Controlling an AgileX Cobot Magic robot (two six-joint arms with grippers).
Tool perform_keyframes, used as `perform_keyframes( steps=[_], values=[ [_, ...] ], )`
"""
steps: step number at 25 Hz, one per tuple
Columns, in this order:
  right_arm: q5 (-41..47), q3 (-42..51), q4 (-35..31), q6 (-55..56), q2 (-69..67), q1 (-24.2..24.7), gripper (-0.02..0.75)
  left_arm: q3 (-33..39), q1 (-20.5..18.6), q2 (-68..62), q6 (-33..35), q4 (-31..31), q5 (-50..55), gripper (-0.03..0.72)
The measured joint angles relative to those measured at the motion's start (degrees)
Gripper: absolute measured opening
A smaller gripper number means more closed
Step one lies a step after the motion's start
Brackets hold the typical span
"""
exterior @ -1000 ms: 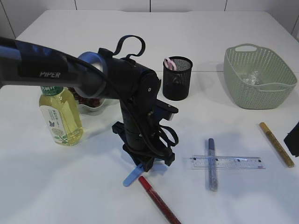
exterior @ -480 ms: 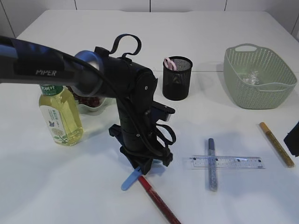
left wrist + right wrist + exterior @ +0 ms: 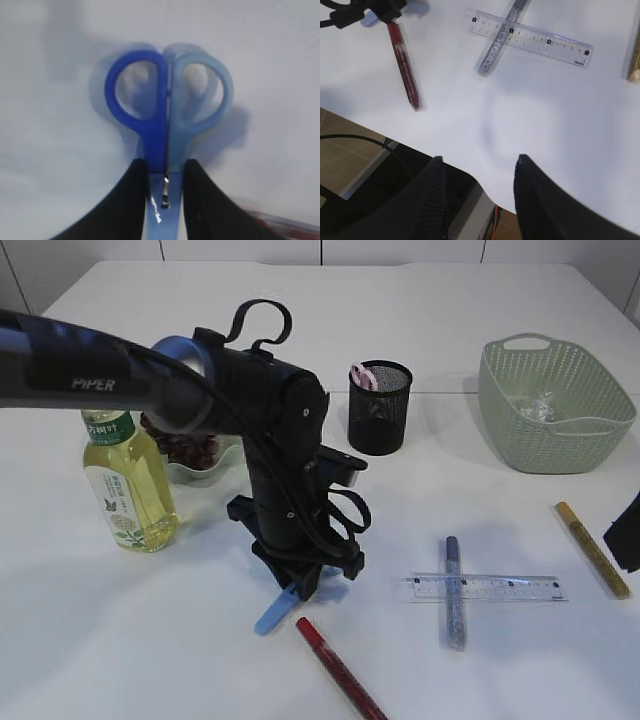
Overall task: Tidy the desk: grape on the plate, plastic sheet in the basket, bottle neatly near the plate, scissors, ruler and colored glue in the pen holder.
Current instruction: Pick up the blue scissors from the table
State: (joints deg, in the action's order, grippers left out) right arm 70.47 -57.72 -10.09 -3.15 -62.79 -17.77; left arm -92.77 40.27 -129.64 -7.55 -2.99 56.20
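Scissors (image 3: pixel 167 107) sit clamped in my left gripper (image 3: pixel 165 182) – fingers pinched on either side of the blades just below the blue handles, which point away over the white table (image 3: pixel 520 660). I see the red glue pen (image 3: pixel 338 668) just beside them, the pen holder (image 3: pixel 380 408) behind. My right gripper (image 3: pixel 476 167) hangs half open – holding nothing – near the ruler (image 3: pixel 530 38) lying across the silver glue pen (image 3: pixel 499 40).
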Motion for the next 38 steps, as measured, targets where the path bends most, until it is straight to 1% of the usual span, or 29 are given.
perform_keyframes(
  steps=[4,14,21,29,33,38],
  values=[
    [-0.04,0.00,-0.21,0.00,0.00,0.00,0.364,-1.63,-0.13,0.00,0.00,-0.17,0.23,0.166],
    [-0.13,0.00,-0.21,0.00,0.00,0.00,0.364,-1.82,-0.13,0.62,0.00,-0.71,0.59,0.166],
    [-0.13,0.00,-0.21,0.00,0.00,0.00,0.364,-2.13,-1.62,1.76,0.00,-1.59,-0.03,0.166],
    [-0.57,0.00,-0.21,0.00,0.00,0.00,0.363,-7.80,-1.89,1.85,0.00,-1.72,-0.53,0.166],
    [-0.95,0.00,-0.21,0.00,0.00,0.00,0.363,-11.10,-1.89,1.85,0.00,-1.72,-2.17,0.166],
    [-1.03,0.00,-0.21,0.00,0.00,0.00,0.363,-13.17,-1.89,1.85,0.00,-1.72,-5.81,0.166]
  ],
)
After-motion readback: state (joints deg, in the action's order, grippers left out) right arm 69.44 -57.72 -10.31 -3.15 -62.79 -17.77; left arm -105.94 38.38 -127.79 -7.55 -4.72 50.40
